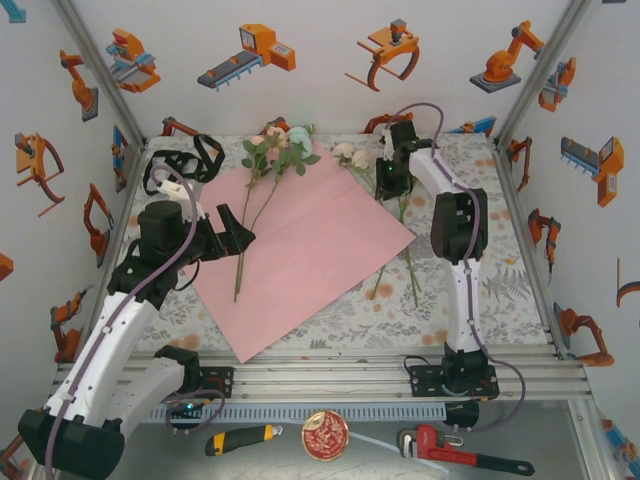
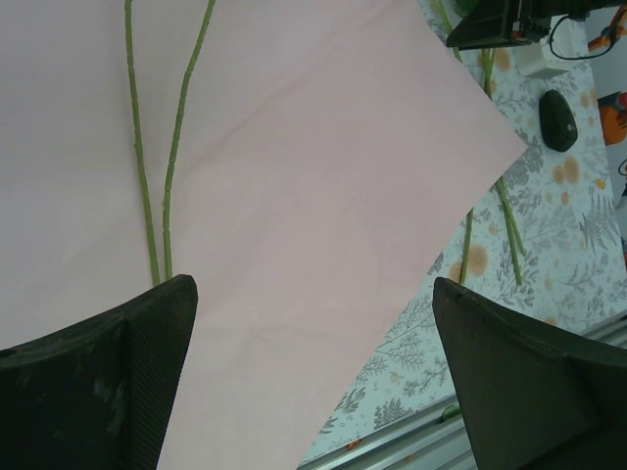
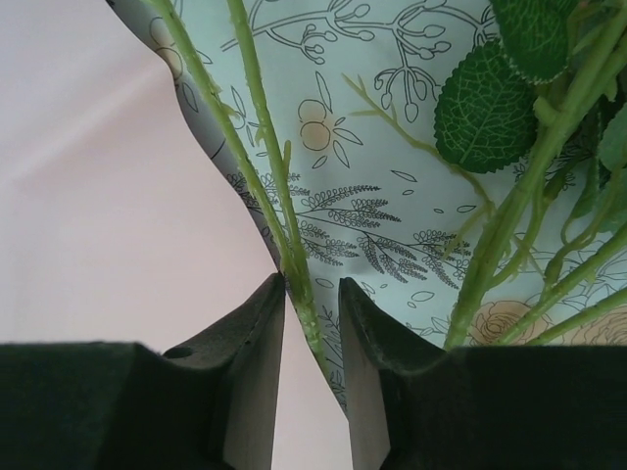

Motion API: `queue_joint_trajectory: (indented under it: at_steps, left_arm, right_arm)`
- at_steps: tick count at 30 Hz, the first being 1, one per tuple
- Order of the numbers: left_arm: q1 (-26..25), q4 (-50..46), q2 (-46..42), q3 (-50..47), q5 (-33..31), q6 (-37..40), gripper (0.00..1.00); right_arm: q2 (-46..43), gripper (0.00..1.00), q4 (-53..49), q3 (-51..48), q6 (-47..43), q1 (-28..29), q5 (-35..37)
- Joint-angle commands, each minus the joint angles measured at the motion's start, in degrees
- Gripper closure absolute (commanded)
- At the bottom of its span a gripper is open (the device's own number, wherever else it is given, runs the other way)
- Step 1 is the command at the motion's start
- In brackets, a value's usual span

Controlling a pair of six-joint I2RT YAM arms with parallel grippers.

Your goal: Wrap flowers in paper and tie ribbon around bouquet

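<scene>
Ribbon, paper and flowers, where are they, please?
ribbon (image 1: 214, 152), top view, on a black loop.
paper (image 1: 320, 240), top view, on its bare pink middle.
flowers (image 1: 278, 138), top view, on the pink blooms.

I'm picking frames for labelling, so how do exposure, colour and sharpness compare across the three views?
Top external: even light, soft shadows, sharp pink paper sheet. Left wrist: the paper looks washed out, thin green stems crisp, left tool's black fingers underexposed. Right wrist: greenish cast on the floral tablecloth, right tool's fingers dark.
</scene>
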Motion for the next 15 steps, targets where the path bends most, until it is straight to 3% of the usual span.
queue_joint_trajectory:
  at_steps: [1, 4, 9, 15]
  left_arm:
    - [-0.05, 1.29, 0.16, 0.66, -0.21, -1.00, 0.03]
    - [-0.03, 1.36, 0.14, 0.66, -0.31, -1.25, 0.03]
    - [-0.04, 1.32, -0.17, 0.40, -0.50, -1.61, 0.03]
    - [-0.04, 0.58, -0.69, 0.40, -1.75, -1.30, 0.03]
  right_arm:
    - [0.91, 0.71, -1.36, 1.60, 0.30, -0.33, 0.29]
    - [1.09, 0.76, -1.36, 2.07, 0.17, -0.35, 0.60]
    - [0.06, 0.92, -1.70, 4.03, -1.86, -0.35, 2.45]
    - [-4.21, 0.98, -2.51, 7.69, -6.85, -0.24, 10.99]
